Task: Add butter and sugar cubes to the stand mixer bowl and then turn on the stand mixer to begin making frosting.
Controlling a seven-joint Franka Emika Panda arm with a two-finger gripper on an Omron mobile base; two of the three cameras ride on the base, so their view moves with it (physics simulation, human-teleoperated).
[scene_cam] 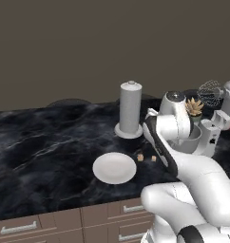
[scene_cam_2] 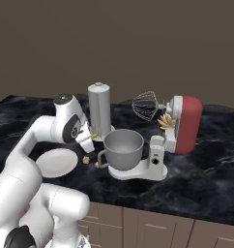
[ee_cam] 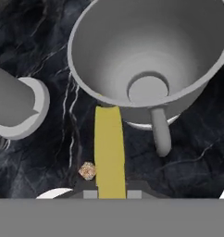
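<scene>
My gripper (ee_cam: 109, 194) is shut on the butter (ee_cam: 109, 152), a thin yellow stick that points at the near rim of the stand mixer bowl (ee_cam: 146, 51). The stick's tip reaches the rim's outer edge, above the counter. From the right base view the gripper (scene_cam_2: 91, 137) hangs just left of the grey bowl (scene_cam_2: 123, 147), which sits on the stand mixer (scene_cam_2: 186, 123) base under the raised whisk (scene_cam_2: 145, 105). Two tan sugar cubes (scene_cam_2: 85, 159) (scene_cam_2: 96, 164) lie on the counter below the hand, between plate and bowl. One cube (ee_cam: 87, 171) shows beside the butter.
A flat white plate (scene_cam: 114, 168) lies near the counter's front edge. A tall grey cylinder (scene_cam_2: 99, 111) stands behind the hand. A small plant (scene_cam: 194, 107) sits behind the mixer. Drawers run below the dark marble counter (scene_cam: 41, 152).
</scene>
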